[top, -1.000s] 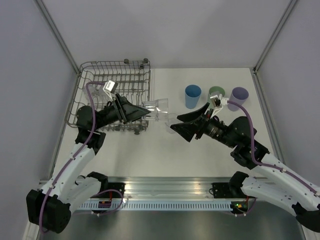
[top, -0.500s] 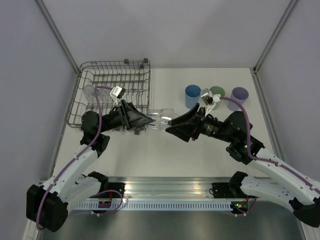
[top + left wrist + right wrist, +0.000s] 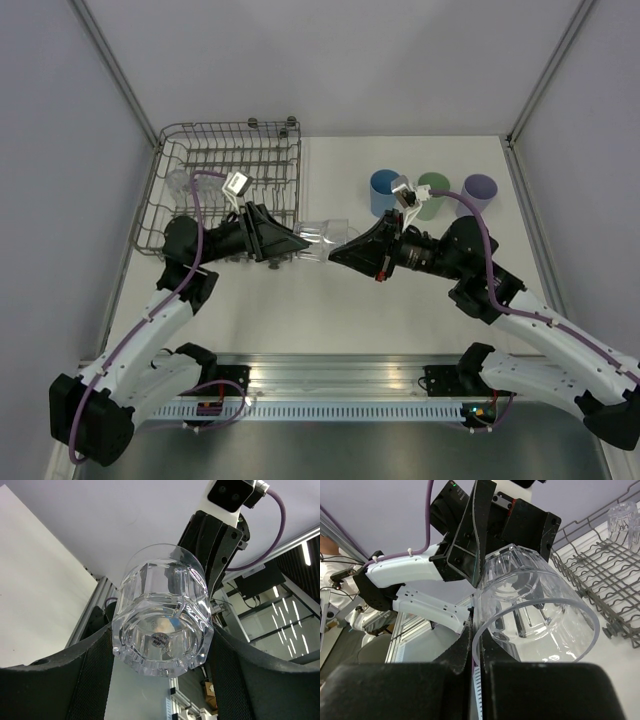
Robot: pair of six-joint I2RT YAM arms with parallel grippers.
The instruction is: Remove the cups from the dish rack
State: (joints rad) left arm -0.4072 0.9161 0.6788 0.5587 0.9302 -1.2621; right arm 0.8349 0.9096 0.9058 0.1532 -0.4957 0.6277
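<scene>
Clear cup is in mid-air betw. the two arms, lying on its side above the table, just off the near-right corner of the dish rack; touches neither table nor rack. L gripper has the base end, fingers wide apart and pressed on either side of the thick faceted bottom. R gripper is pinched nearly flat on the rim wall, looks like one finger outside and the other inside the mouth. So both arms hold it, handover posn. Handling, my read: rigid, light, smooth glossy wall so prob. slippery. Hard plastic or glass, can't tell, so treat as breakable if dropped. Rim pinch is a small contact patch w/ the cup hanging off to one side, so it may swing if L lets go. The faceted base is the surer hold. Containers: held cup is empty. Rack sits at far-left corner of table w/ at least one second clear cup by its left side, mouth-down as far as visible; more may sit behind L arm, can't tell. Blue cup, green cup and purple cup stand upright in a row near the far edge, right half of table, mouths up, nothing seen in them.
</scene>
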